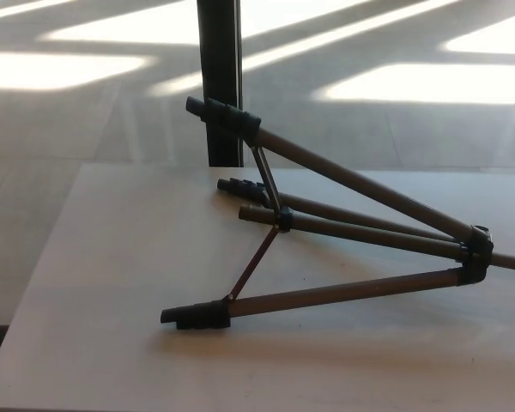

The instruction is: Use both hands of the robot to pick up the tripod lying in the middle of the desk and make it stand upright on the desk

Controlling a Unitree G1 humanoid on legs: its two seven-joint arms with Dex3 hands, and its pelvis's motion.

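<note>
Plainly, the head view shows the tripod (360, 232) lying on its side on the desk (112, 257), with its legs spread apart. Its head joint (476, 253) lies toward the right edge of the picture, and a thin rod runs on from it out of frame at the right. From that joint three legs fan out to the left. The upper leg (352, 176) rises off the desk, and its black foot (219, 112) hangs in the air before a dark post (221, 51) that stands behind the desk. The lower leg (343, 292) lies along the desk top, its black foot (197, 315) resting on the surface near the front. Between them lie two more tubes, one ending in a black foot (240, 187) and the other in an open tube end (253, 215), both near the middle of the desk. Thin braces (262, 176) run from the legs to a small hub (283, 221) on the middle tube.

The desk is pale and bare around the tripod. Beyond it the floor (412, 129) is tiled, with bright patches of sunlight across it.

Neither hand of the robot shows anywhere in this view, so nothing can be said of the fingers; nothing is touching the tripod but the desk.
</note>
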